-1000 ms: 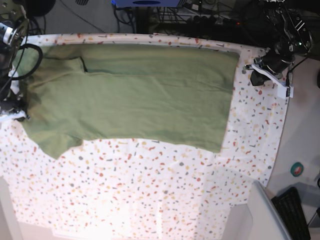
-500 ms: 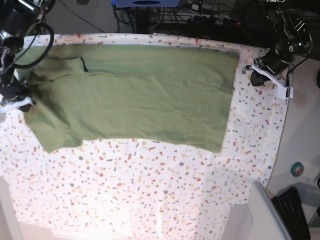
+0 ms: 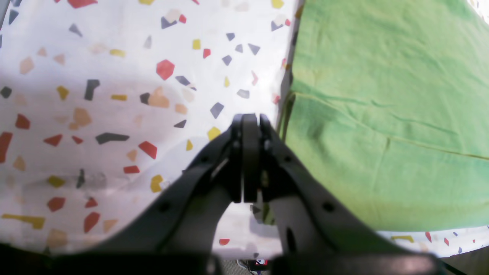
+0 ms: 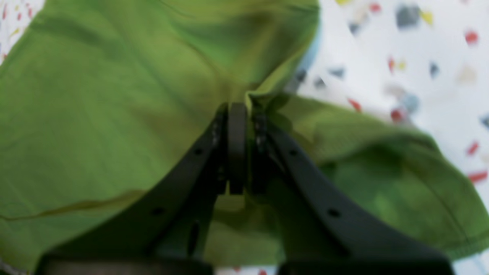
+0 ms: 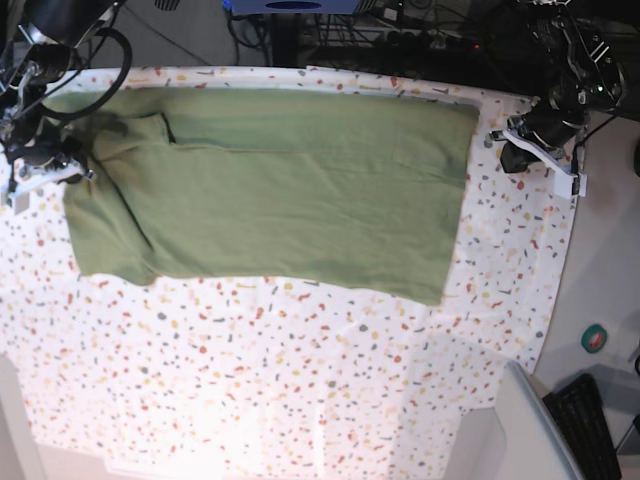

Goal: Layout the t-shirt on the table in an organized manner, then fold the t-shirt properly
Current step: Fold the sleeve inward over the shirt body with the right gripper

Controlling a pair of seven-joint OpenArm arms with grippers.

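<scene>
The olive-green t-shirt (image 5: 290, 190) lies spread flat across the far half of the speckled table (image 5: 300, 380). My right gripper (image 5: 62, 165) is at the shirt's left end, shut on a pinched fold of the shirt (image 4: 267, 114), which bunches up around the closed jaws (image 4: 237, 110). My left gripper (image 5: 515, 150) hovers over bare speckled cloth just right of the shirt's straight hem; in the left wrist view it (image 3: 248, 120) is shut and empty, with the shirt's edge (image 3: 382, 107) beside it.
A round green-and-red object (image 5: 594, 338) lies on the grey surface at the right. A keyboard (image 5: 590, 425) and a grey box edge (image 5: 530, 420) sit at the lower right. Cables and equipment (image 5: 400, 35) line the back edge.
My right gripper has moved toward the far edge with the shirt's left end, pulling the lower-left sleeve in so the left side now looks squarer. The left arm has not moved.
</scene>
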